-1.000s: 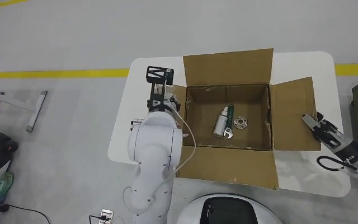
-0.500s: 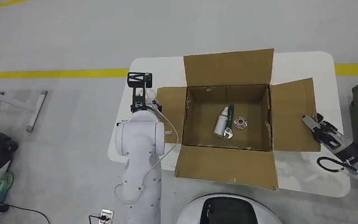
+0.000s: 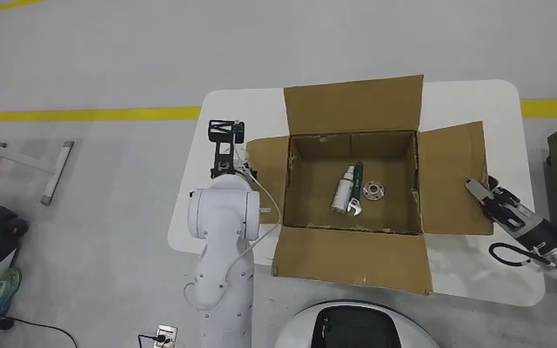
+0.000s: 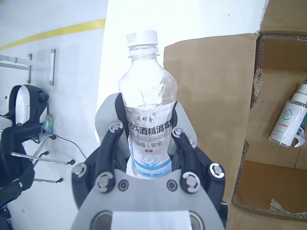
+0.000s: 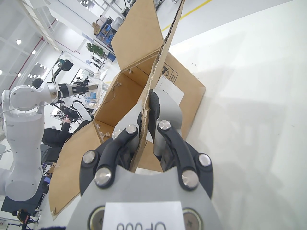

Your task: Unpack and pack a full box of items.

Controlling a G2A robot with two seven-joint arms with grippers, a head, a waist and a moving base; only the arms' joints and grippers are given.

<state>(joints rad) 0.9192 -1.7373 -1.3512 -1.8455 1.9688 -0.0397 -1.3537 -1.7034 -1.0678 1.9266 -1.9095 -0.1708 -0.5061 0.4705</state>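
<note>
An open cardboard box (image 3: 352, 239) stands mid-table. Inside lie a white spray bottle (image 3: 345, 190), a green-handled wrench (image 3: 357, 198) and a round metal part (image 3: 374, 190). My left gripper (image 3: 224, 130) is over the table just left of the box's left flap (image 3: 265, 170). It is shut on a clear plastic bottle (image 4: 147, 96) with a white cap, held by its labelled lower half. My right gripper (image 5: 148, 106) is shut on the edge of the box's right flap (image 5: 165, 41), also seen as the right gripper (image 3: 480, 192) at the flap's outer edge.
The white table (image 3: 470, 96) has bare surface behind the box and along its left and right sides. All flaps are folded outward; the front flap (image 3: 352, 258) overhangs toward the robot. A yellow floor line (image 3: 96, 113) runs behind the table.
My left arm swung left, away from the box, carrying the bottle, then came slightly back right. The right gripper kept its hold on the flap and barely shifted.
</note>
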